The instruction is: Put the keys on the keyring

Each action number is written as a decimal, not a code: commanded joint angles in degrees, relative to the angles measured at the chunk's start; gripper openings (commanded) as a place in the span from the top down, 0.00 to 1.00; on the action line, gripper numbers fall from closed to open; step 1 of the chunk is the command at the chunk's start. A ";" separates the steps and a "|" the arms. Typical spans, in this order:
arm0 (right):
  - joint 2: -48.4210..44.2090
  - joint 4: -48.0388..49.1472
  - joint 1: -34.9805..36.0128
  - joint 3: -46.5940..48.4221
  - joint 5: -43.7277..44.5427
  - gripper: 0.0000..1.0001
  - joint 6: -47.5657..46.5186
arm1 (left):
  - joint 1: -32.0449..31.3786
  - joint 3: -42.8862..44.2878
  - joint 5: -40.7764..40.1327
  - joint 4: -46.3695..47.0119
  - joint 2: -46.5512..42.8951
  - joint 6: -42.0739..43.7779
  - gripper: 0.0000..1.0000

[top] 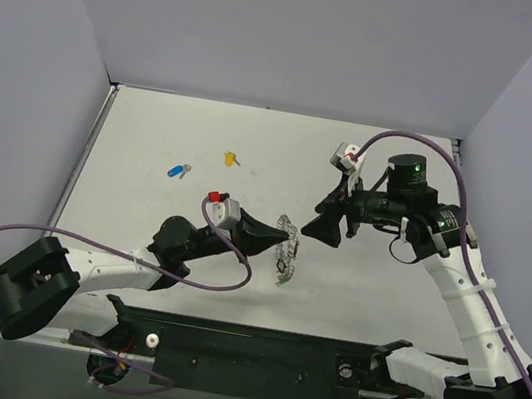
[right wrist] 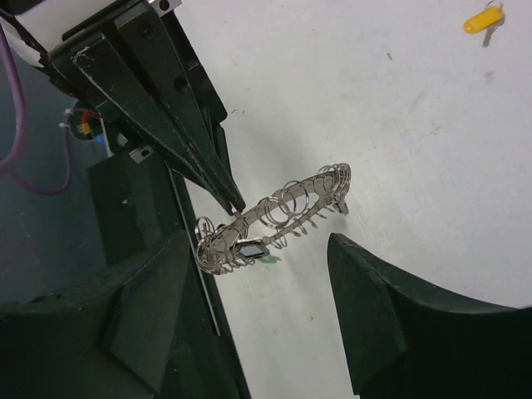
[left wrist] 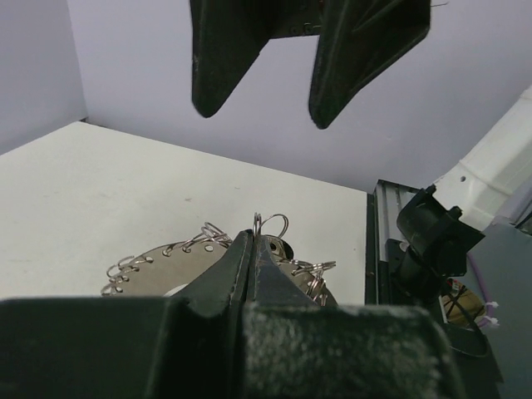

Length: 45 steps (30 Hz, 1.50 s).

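We are judging the keys as light, stiff and slippery. The yellow key (top: 230, 158) and the blue key (top: 177, 170) are lying flat on the tabletop (top: 157, 122), well apart from the keyring (top: 286, 248). We are favouring a pinch across the plastic head, the widest part on offer. The left end effector (left wrist: 253, 237) is clamping down on the keyring's edge. The right end effector (left wrist: 262, 112) is hanging with its jaws apart just beside the springy wire loops, holding nothing.
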 commanded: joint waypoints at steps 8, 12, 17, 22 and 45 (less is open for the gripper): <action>-2.91 -3.26 -0.67 -5.31 -10.86 0.43 -4.04 | -7.69 -3.19 -14.62 11.18 -1.21 -3.08 1.00; -4.58 -0.36 -0.23 -9.62 -11.12 0.50 -0.63 | -8.92 -3.90 -17.17 14.35 -0.25 -5.20 1.00; -5.55 10.70 -0.05 -13.15 -11.39 0.56 8.51 | -10.68 -4.43 -19.02 17.61 1.42 -6.34 1.00; -5.64 19.84 0.12 -16.04 -11.91 0.57 16.25 | -11.65 -4.25 -20.34 20.41 2.92 -7.22 1.00; -7.40 17.40 -0.14 -23.52 -9.01 0.61 11.25 | -12.79 -4.51 -22.89 26.22 4.24 -9.42 1.00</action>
